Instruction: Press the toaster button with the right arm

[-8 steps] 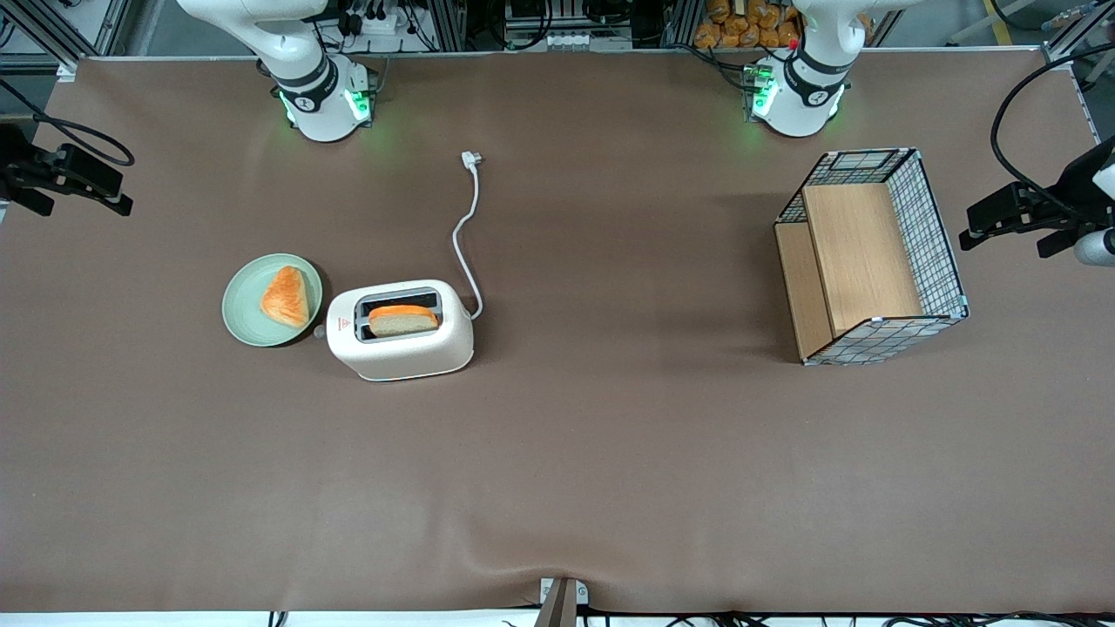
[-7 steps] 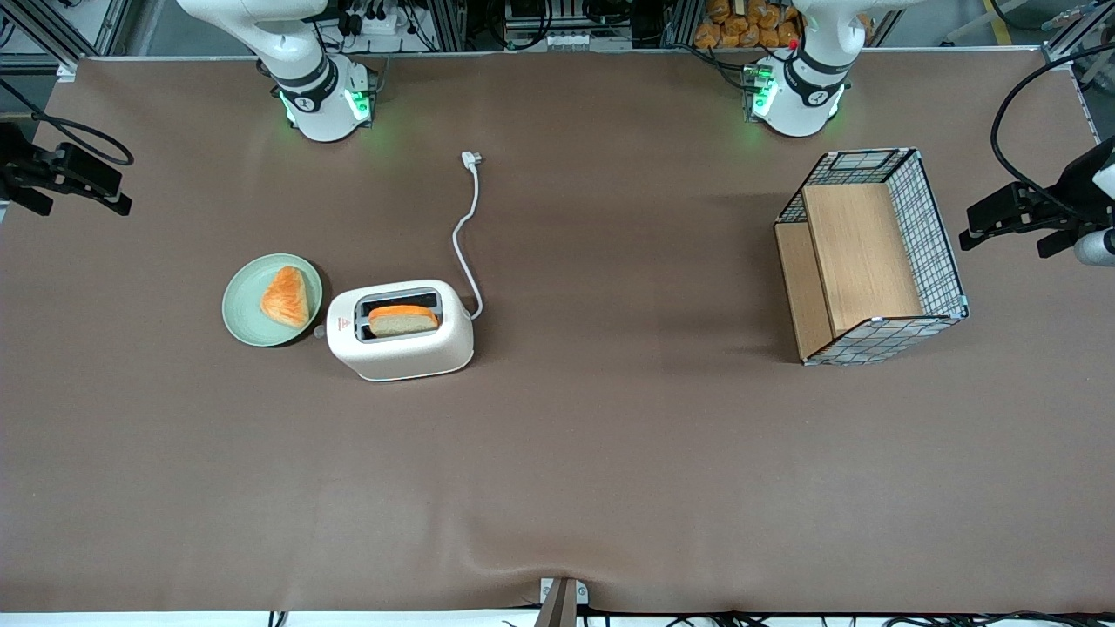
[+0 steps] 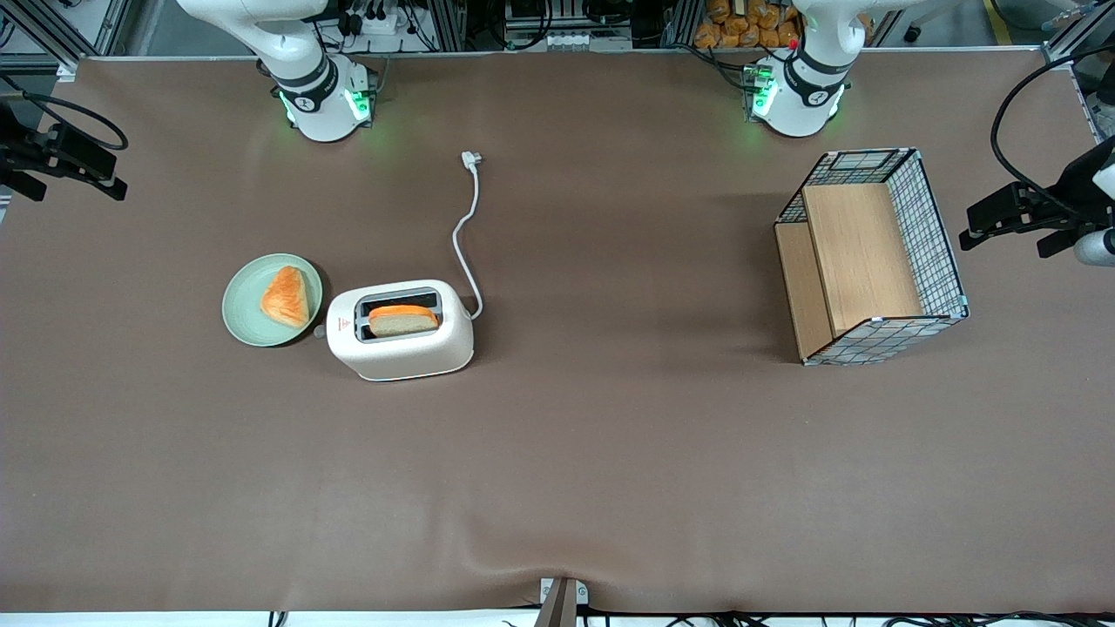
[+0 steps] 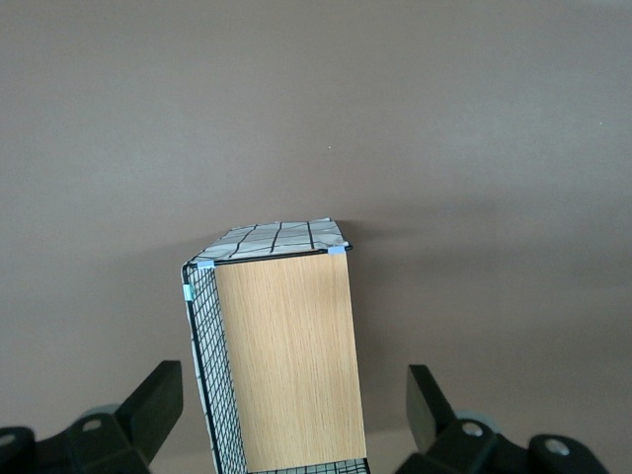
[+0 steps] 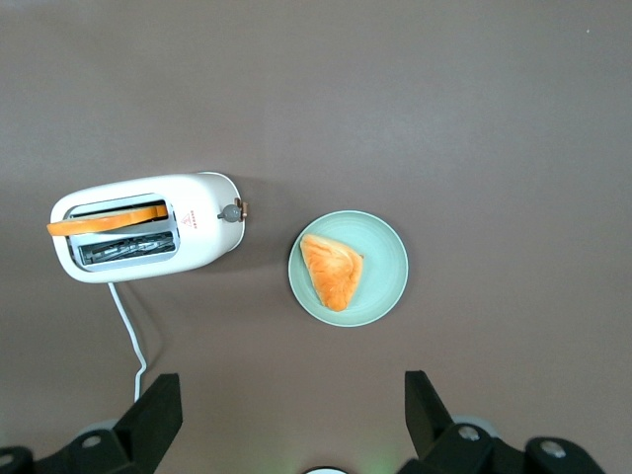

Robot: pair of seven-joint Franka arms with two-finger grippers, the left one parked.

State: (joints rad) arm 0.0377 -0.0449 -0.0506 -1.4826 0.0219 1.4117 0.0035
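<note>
Jaws spread wide and empty: the gripper (image 5: 286, 420) hangs high over bare brown table (image 3: 610, 453), with open room all around it.

Its two black fingers (image 5: 158, 410) stand far apart, touching nothing. Nearest below them lies a pale green plate (image 5: 385, 281) carrying a wedge of bread (image 5: 332, 270). Just beside the plate stands the toaster (image 5: 202, 252), well apart from the gripper. The toaster's long axis runs away from the plate; its button (image 5: 230, 210) sits on the end facing the plate, so the plate crowds that side. One slice (image 5: 107, 221) stands in a slot. The white cord (image 3: 468, 228) trails off the toaster's other end. A wire-and-wood basket (image 3: 871, 257) lies toward the parked arm's end.
</note>
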